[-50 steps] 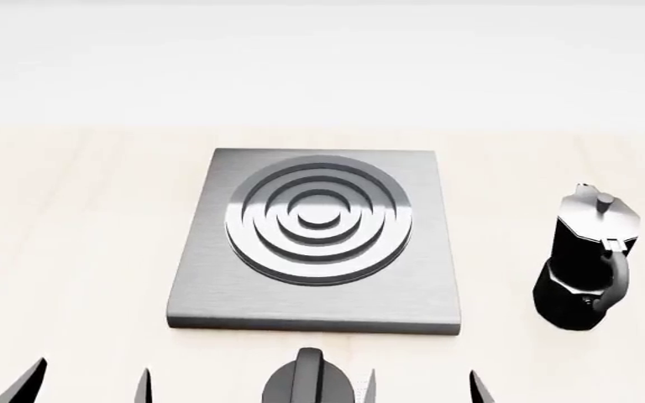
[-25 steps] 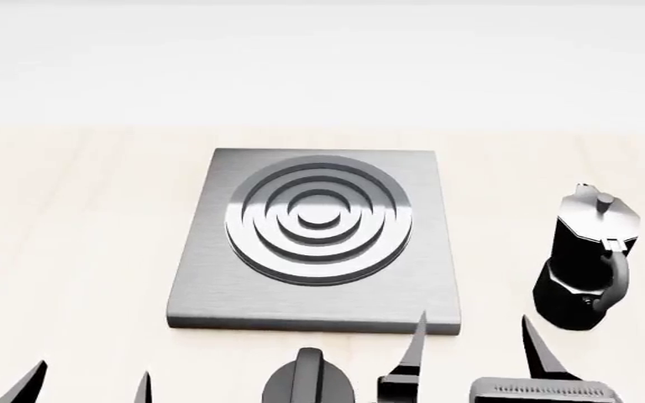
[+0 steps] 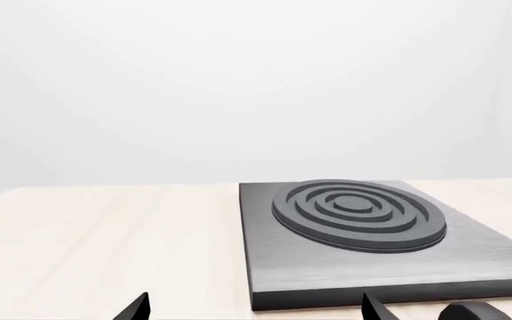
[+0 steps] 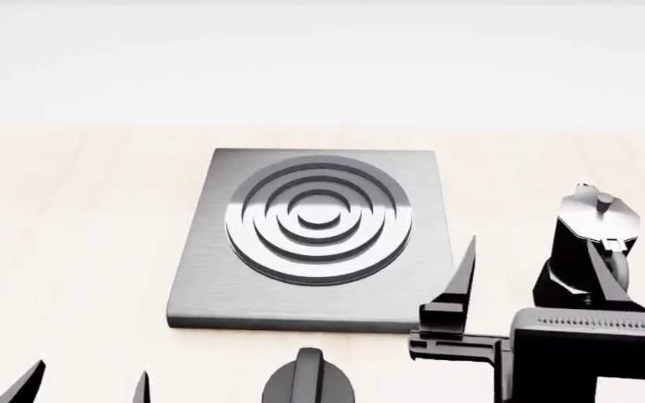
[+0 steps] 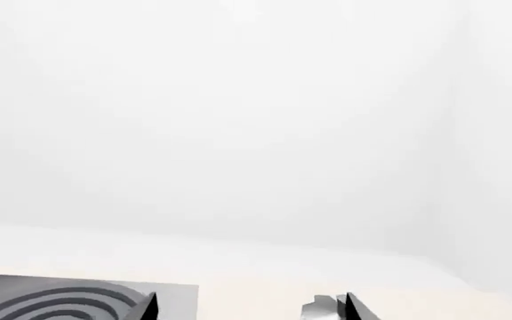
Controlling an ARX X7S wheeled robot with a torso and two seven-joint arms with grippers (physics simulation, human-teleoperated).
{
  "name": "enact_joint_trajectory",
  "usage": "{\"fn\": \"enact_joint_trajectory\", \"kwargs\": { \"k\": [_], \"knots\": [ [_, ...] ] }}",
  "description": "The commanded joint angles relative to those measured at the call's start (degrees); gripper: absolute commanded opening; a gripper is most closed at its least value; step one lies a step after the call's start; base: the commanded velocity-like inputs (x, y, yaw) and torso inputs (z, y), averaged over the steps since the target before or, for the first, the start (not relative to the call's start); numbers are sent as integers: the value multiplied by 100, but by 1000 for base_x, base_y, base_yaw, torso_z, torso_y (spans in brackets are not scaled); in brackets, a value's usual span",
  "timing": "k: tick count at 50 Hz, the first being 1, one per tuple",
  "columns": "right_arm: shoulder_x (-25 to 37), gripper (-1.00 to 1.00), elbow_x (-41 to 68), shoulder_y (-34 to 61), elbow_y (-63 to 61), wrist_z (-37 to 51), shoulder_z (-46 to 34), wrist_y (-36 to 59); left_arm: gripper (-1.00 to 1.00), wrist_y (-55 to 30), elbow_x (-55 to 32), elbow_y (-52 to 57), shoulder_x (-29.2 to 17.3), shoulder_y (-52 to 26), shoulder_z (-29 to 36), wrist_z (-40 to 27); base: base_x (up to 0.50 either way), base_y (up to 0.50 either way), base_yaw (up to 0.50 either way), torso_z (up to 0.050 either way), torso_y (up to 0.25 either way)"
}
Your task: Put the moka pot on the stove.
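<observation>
My right tool [image 4: 530, 273] hangs with its fingers spread wide and nothing between them, one finger over the stove's near right corner, the other crossing in front of the pot's handle in the head view. The pot [image 4: 588, 252] stands upright on the bench [image 4: 76, 252], just beside the stove [image 4: 313, 239] on its right and not on it. My left tool [image 4: 81, 384] shows only two parted fingertips low in the head view, released and empty, well apart from the pot.

My worry is the finger nearest the handle: I cannot tell from the head view whether it is touching or short of it, and the right wrist view shows only the lid's silvery top between the fingertips. If I push forward too low or off-centre, I could knock the narrow-waisted pot over or shove it away. The glossy facets could also slip in a shallow grip. The knob [image 4: 306, 382] near the front edge sits close to my travel path too.
</observation>
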Motion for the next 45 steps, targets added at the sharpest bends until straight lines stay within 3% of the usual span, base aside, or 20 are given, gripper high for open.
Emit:
{"fn": "enact_joint_trajectory", "kwargs": {
  "k": [1, 45],
  "knots": [
    [199, 100, -49, 240, -293, 120, 168, 208, 100, -15, -26, 4, -20, -6, 14, -21, 0, 0, 0, 0, 0],
    [423, 100, 1658, 1327, 2021, -1476, 856, 588, 100, 1, -81, -30, -79, -30, 79, -91, 0, 0, 0, 0, 0]
  ]
}}
